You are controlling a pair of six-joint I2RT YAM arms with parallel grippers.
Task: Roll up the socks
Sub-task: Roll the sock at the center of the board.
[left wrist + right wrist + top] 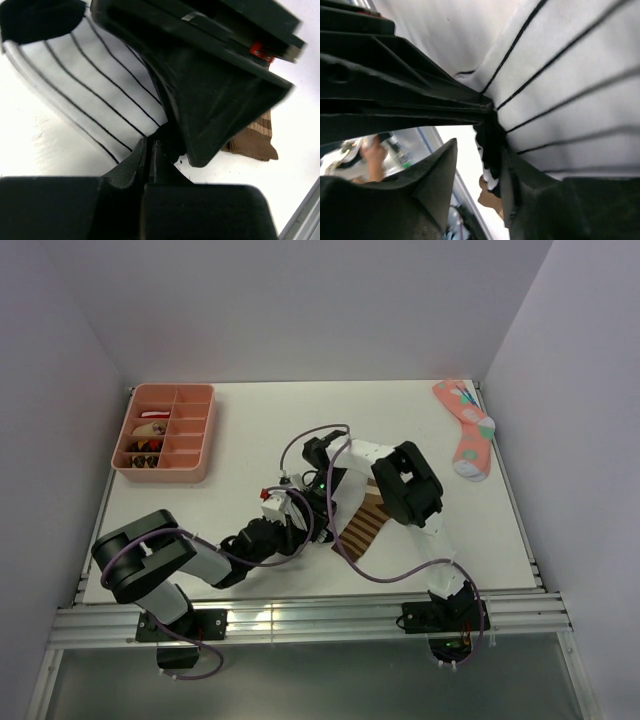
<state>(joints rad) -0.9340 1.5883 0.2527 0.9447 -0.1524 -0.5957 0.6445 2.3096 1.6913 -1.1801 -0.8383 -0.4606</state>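
Left gripper (150,147) pinches white sock (90,85) edge; right gripper (476,165) seemingly open alongside.

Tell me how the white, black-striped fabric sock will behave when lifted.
Probably floppy: the white, black-striped fabric sock bunches into folds where the left gripper pinches it. Likely light, as thin cloth. It should drape, not roll.

Probably lab test cell: white enclosure walls (300,310), aluminium rail (320,625).

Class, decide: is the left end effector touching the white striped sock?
Touching. The left wrist view shows the left end effector shut on the white striped sock, pinching its edge.
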